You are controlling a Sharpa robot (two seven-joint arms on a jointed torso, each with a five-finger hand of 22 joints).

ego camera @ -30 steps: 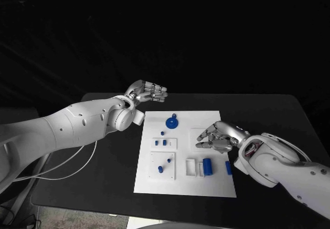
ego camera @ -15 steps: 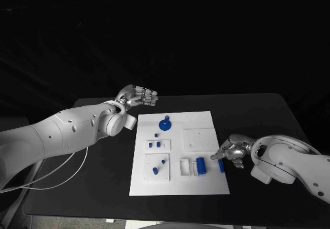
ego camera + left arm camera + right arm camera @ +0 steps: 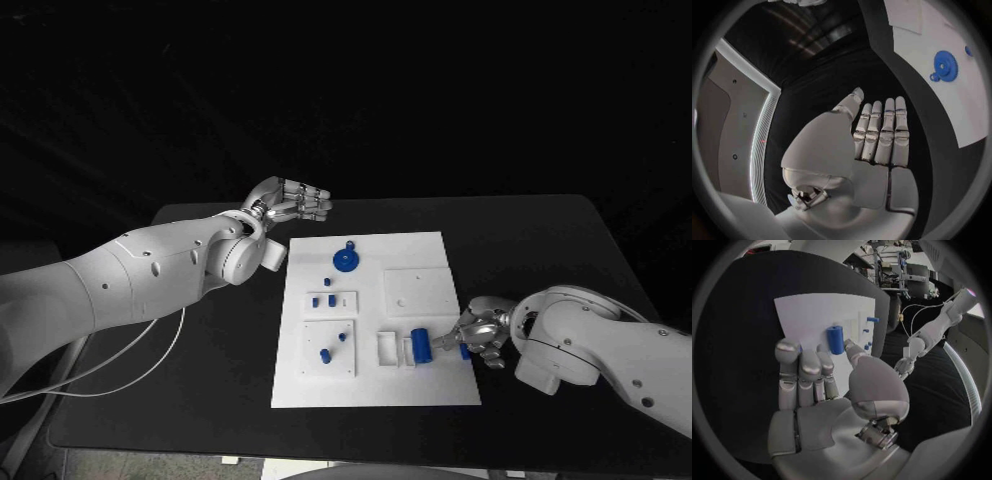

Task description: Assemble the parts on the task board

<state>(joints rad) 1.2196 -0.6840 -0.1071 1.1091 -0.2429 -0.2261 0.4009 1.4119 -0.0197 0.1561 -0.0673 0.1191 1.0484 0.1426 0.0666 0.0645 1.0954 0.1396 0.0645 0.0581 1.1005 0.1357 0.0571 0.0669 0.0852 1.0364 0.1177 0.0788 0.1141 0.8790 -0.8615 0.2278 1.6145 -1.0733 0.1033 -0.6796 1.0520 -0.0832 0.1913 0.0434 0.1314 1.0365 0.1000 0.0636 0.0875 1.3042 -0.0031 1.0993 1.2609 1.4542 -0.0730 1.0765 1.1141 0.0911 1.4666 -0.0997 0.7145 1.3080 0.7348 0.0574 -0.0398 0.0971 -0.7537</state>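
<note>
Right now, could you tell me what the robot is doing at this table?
It is assembling small blue parts on the white task board. The right hand is at the board's right edge, fingers beside the blue cylinder; whether it grips anything I cannot tell. The left hand is raised past the board's far left corner, holding nothing, fingers straight and together. The blue gear lies untouched near the far end.

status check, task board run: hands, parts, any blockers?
Left hand open, parked off the task board. Right hand open at the board's right edge, fingers beside the blue cylinder. Nothing held; no obstruction seen.
</note>
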